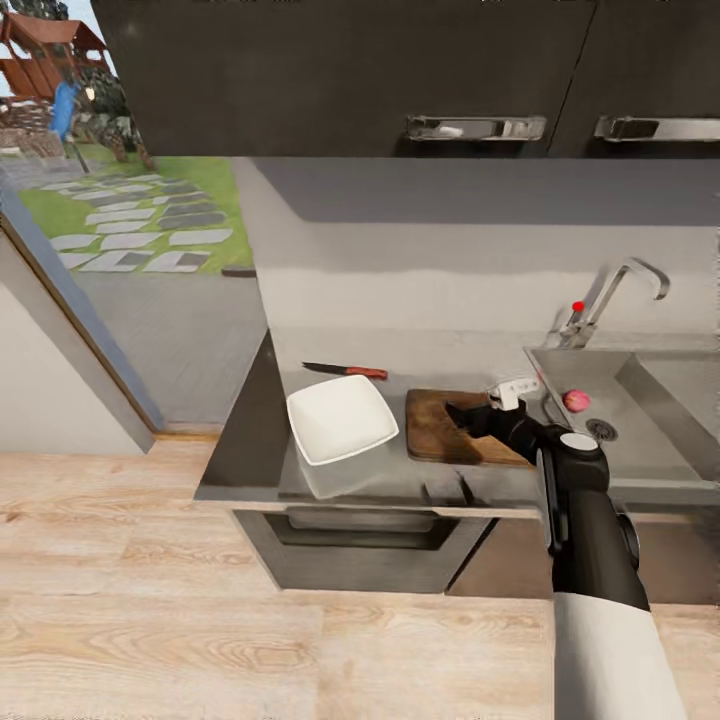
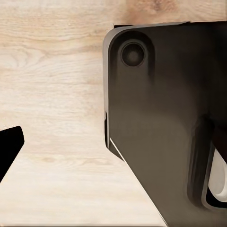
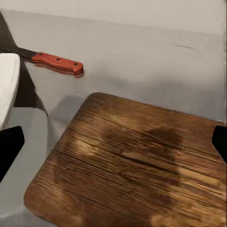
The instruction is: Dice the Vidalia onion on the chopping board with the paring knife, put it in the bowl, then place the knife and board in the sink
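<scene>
The Vidalia onion (image 1: 575,401) lies in the sink (image 1: 650,440) beside the round drain. Left of the sink, the chopping board (image 1: 435,430) rests on the countertop (image 1: 250,450). My right gripper (image 1: 472,408) hovers just above the board, open and holding nothing. In the right wrist view the board (image 3: 137,165) lies between the spread fingers (image 3: 9,149). The paring knife (image 1: 346,371) lies behind the white bowl (image 1: 340,418), and its red handle (image 3: 57,63) points toward the board. A dark left fingertip (image 2: 9,149) hangs over the wooden floor.
The chrome faucet (image 1: 620,290) with a red knob rises behind the sink. Dark upper cabinets (image 1: 350,70) with metal handles hang overhead. A glass door (image 1: 120,220) to the garden is at the left. Part of the robot's dark body (image 2: 161,118) sits close to the left wrist.
</scene>
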